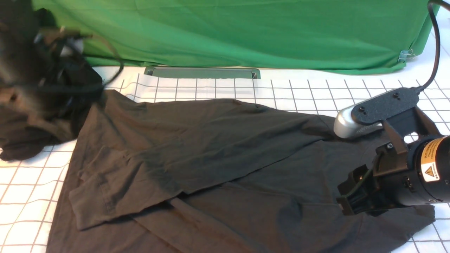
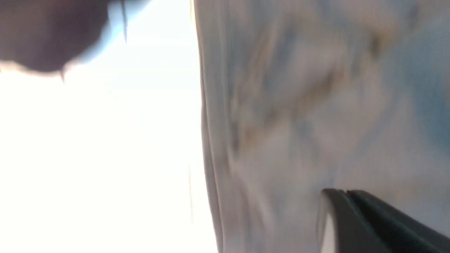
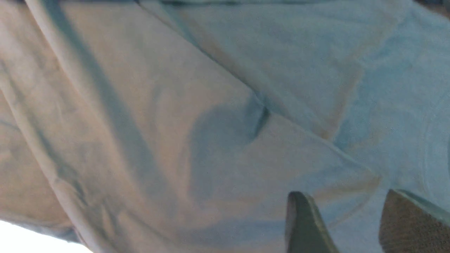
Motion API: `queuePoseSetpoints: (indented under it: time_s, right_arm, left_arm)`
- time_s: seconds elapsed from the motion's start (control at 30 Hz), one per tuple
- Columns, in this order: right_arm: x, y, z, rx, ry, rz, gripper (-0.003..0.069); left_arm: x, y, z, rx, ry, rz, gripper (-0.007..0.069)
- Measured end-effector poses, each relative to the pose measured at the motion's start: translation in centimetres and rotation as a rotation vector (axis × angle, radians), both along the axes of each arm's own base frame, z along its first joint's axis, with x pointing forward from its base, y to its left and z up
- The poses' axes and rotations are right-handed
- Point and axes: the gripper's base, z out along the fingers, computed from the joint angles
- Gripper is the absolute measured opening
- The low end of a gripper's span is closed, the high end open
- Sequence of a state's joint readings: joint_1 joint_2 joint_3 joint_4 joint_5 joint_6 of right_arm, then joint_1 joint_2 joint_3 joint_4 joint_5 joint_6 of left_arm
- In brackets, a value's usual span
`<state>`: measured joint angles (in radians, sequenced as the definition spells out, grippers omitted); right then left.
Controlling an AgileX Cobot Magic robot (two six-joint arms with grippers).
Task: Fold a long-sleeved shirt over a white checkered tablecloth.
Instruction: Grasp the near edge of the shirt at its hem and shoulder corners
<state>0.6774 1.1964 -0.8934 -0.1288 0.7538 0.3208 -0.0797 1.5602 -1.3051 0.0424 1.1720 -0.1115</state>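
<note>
1. Front view: shirt (image 1: pixel 211 147) lies spread on the tablecloth (image 1: pixel 299 95), long axis left to right, a sleeve (image 1: pixel 140 168) folded slantwise across it; neck end probably right.
2. Sleeve folding seems in hand; next calls for pinching an edge cleanly.
3. Right gripper (image 1: pixel 346 205), half-open and empty, hangs over the shirt's right end; left gripper (image 2: pixel 346 200) closed, contents blurred.

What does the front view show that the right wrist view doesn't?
Front only: the green backdrop, the white checkered tablecloth grid, the whole long-sleeved shirt with a flap folded across it, and the blurred left arm at far left. Right wrist only: a close look at the right gripper, its jaws standing apart over a crease. Both: the dark shirt fabric lying in folds.
</note>
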Motion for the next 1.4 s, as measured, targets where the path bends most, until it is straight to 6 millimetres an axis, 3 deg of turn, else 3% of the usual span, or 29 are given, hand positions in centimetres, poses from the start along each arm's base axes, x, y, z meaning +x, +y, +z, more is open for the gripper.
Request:
queuePoseSetpoints:
  time_s: [0.13, 0.2, 0.27, 0.3, 0.33, 0.47, 0.7, 0.83, 0.93, 1.03, 1.13, 1.3, 1.4]
  right_arm:
    - [0.0, 0.3, 0.1, 0.029, -0.013, 0.024, 0.0295]
    - [0.1, 0.4, 0.2, 0.035, -0.022, 0.028, 0.0295]
    - [0.2, 0.5, 0.3, 0.043, -0.039, 0.041, 0.0295]
    - [0.2, 0.5, 0.3, 0.042, -0.040, 0.041, 0.0295]
    - [0.2, 0.5, 0.3, 0.046, -0.045, 0.042, 0.0295]
    - [0.3, 0.6, 0.4, 0.047, -0.058, 0.053, 0.0295]
    - [0.3, 0.6, 0.4, 0.046, -0.064, 0.060, 0.0295]
    - [0.3, 0.6, 0.4, 0.045, -0.064, 0.061, 0.0295]
    - [0.3, 0.6, 0.4, 0.044, -0.065, 0.062, 0.0295]
    - [0.2, 0.6, 0.4, 0.029, -0.062, 0.087, 0.0295]
    - [-0.3, 0.6, 0.1, -0.011, -0.009, 0.144, 0.0295]
    - [-1.7, 1.0, 0.6, -0.028, 0.108, 0.302, 0.0295]
    - [-2.0, 1.3, 0.6, -0.011, 0.122, 0.360, 0.0295]
  left_arm:
    - [-7.2, 0.5, -1.5, -0.018, 0.062, 0.050, -0.0004]
    - [-8.6, 0.6, -2.1, -0.020, 0.061, 0.054, -0.0003]
    - [-11.3, 0.8, -3.7, -0.021, 0.043, 0.052, 0.0025]
    - [-11.5, 0.8, -3.9, -0.021, 0.048, 0.052, 0.0029]
    - [-12.7, 0.9, -5.2, -0.020, 0.077, 0.052, 0.0074]
    - [-14.4, 0.9, -8.3, -0.024, 0.194, 0.060, 0.0224]
    - [-14.4, 0.7, -11.3, -0.035, 0.259, 0.070, 0.0503]
    - [-14.1, 0.4, -12.6, -0.056, 0.327, 0.087, 0.0564]
    - [-13.9, 0.3, -13.4, -0.067, 0.382, 0.098, 0.0554]
    - [-13.8, 0.2, -14.0, -0.069, 0.422, 0.105, 0.0498]
    - [-13.8, 0.2, -14.2, -0.066, 0.437, 0.105, 0.0394]
    - [-13.8, 0.4, -14.1, -0.044, 0.449, 0.087, 0.0066]
    - [-13.7, 0.4, -13.8, -0.036, 0.457, 0.081, 0.0019]
